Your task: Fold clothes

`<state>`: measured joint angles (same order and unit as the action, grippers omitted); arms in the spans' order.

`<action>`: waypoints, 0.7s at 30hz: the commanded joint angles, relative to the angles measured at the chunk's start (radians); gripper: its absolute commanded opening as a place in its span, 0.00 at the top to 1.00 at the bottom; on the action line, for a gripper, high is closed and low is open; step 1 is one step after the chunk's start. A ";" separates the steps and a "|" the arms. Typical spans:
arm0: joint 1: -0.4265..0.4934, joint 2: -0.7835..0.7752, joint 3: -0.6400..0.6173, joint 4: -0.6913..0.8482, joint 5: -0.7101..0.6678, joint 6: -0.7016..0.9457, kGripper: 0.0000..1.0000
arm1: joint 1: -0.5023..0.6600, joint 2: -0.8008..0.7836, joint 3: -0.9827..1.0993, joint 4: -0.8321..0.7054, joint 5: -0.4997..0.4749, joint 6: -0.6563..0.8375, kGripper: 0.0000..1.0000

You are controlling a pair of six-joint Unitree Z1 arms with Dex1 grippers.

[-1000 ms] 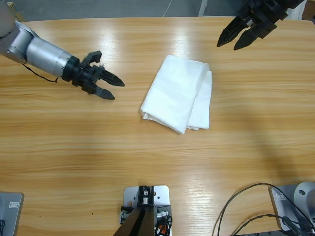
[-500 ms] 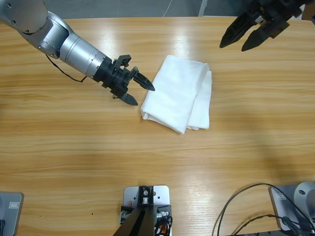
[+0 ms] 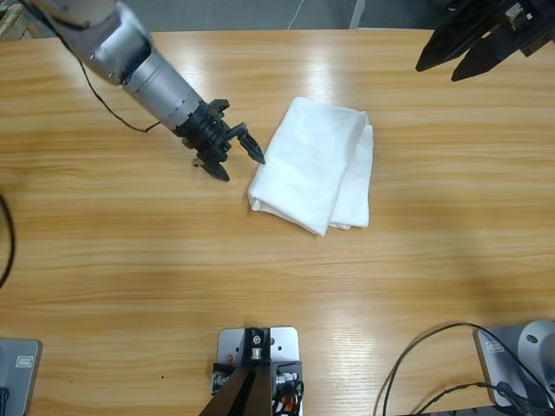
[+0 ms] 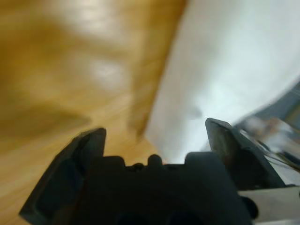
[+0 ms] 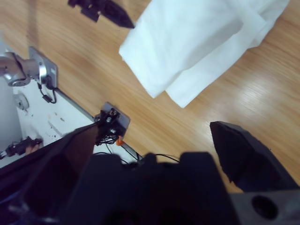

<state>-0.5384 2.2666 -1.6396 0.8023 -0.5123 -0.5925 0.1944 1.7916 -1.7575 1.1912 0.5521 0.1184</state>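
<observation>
Left hand [image 3: 237,156] has reached the shirt [image 3: 316,173]; right hand [image 3: 460,59] withdrew

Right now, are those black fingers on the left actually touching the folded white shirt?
Cannot tell. In the high view one fingertip of the left gripper sits right at the shirt's edge, showing no clear gap or contact; the left wrist view doesn't settle it.

High view: fixed overhead, looks straight down on whole wooden table [image 3: 130,260].
Left wrist view: very close, low over table, aimed along left gripper [image 4: 154,140] at edge of folded white T-shirt [image 4: 234,70].
Right wrist view: farther off, higher, tilted down.
All three views share T-shirt; right wrist view also catches left gripper.
</observation>
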 commanded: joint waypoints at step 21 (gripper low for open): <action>-0.144 0.154 -0.325 0.179 0.114 -0.086 0.05 | 0.013 -0.120 0.200 -0.035 0.045 -0.051 0.00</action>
<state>-0.6758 2.3696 -1.9558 0.8735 -0.4821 -0.6621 0.1950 1.7031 -1.6092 1.1659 0.5794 0.0870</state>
